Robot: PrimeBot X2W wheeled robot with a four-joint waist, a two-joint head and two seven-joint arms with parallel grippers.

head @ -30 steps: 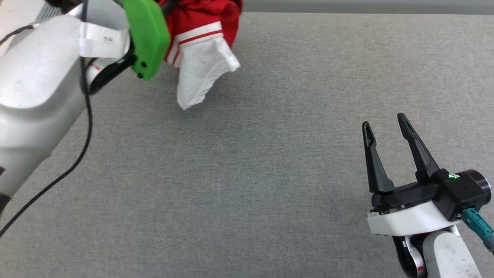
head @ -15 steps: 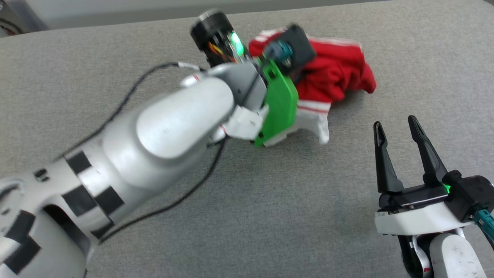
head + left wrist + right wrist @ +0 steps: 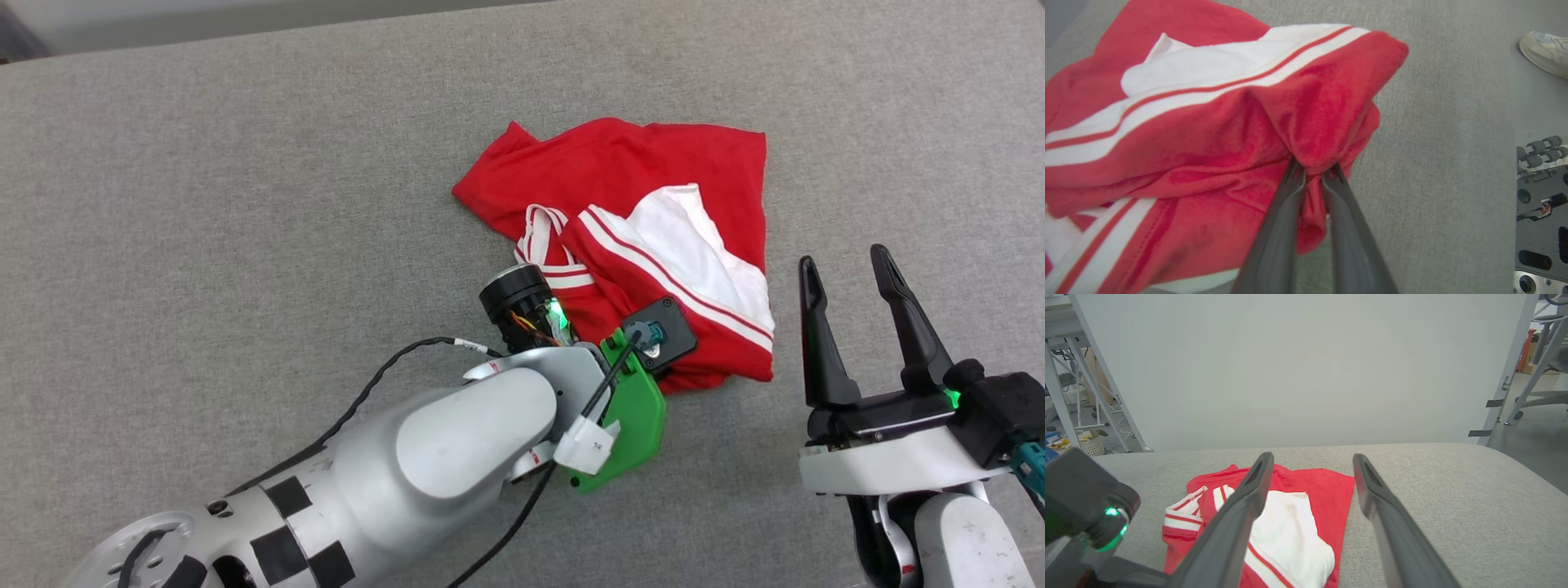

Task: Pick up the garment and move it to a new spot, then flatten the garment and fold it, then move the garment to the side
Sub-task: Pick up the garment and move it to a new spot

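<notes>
Left gripper (image 3: 1312,172) was the one in business: its two fingers were pinched narrow, nearly together, with a fold of red cloth clamped between the tips. The garment (image 3: 645,175) lay in a loose heap on the grey surface (image 3: 245,204). Nearly all of it spread ahead of those fingers and off to their left, and only a small tag of red hung back between them. So the grip was at the heap's near edge, not its middle. No clear long axis here, since the heap was about as wide as it was deep. The best line to read was the striped seam of the white sleeve (image 3: 694,245), which ran slantwise away from the pinch. Right gripper (image 3: 842,256) stood with its fingers spread wide and nothing between them. It was clear of the cloth, and the garment's near corner sat just beside its left finger. From its own view the cloth lay ahead and to the left of the fingers. The left arm was plainly the nearer, being already on the cloth. My call was that spreading the garment flat would need the right fingers to go forward and leftward for a second edge, opposite the left's pinch.
</notes>
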